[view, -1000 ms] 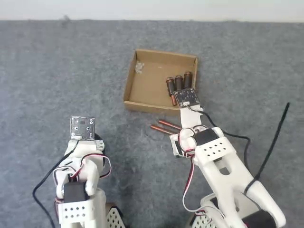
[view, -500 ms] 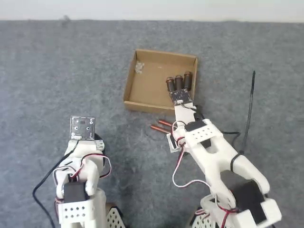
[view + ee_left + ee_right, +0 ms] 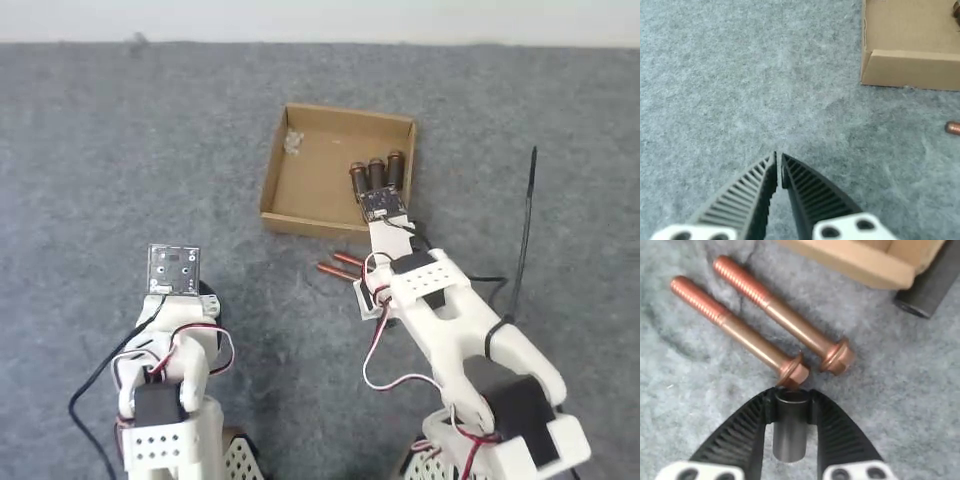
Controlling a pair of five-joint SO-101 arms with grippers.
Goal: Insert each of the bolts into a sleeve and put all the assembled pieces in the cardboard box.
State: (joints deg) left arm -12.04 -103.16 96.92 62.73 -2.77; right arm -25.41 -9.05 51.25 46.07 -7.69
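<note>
My right gripper (image 3: 791,396) is shut on a dark sleeve (image 3: 789,435), whose open end sits just short of a bolt head. Two copper bolts (image 3: 737,330) (image 3: 782,315) lie side by side on the carpet in front of it, heads toward the gripper. In the high view these bolts (image 3: 338,266) rest just in front of the cardboard box (image 3: 320,225), half under the right arm. Three assembled pieces (image 3: 375,175) stand together at the box's right side. My left gripper (image 3: 778,167) is shut with nothing in it, low over bare carpet, well left of the box (image 3: 912,67).
Another dark sleeve (image 3: 929,287) lies by the box corner (image 3: 865,262). A small clear object (image 3: 293,143) sits in the box's far left corner. A bolt's tip (image 3: 953,128) shows in the left wrist view. Grey carpet surrounds everything.
The right arm lowered its wrist a little toward the carpet. The left arm has kept still.
</note>
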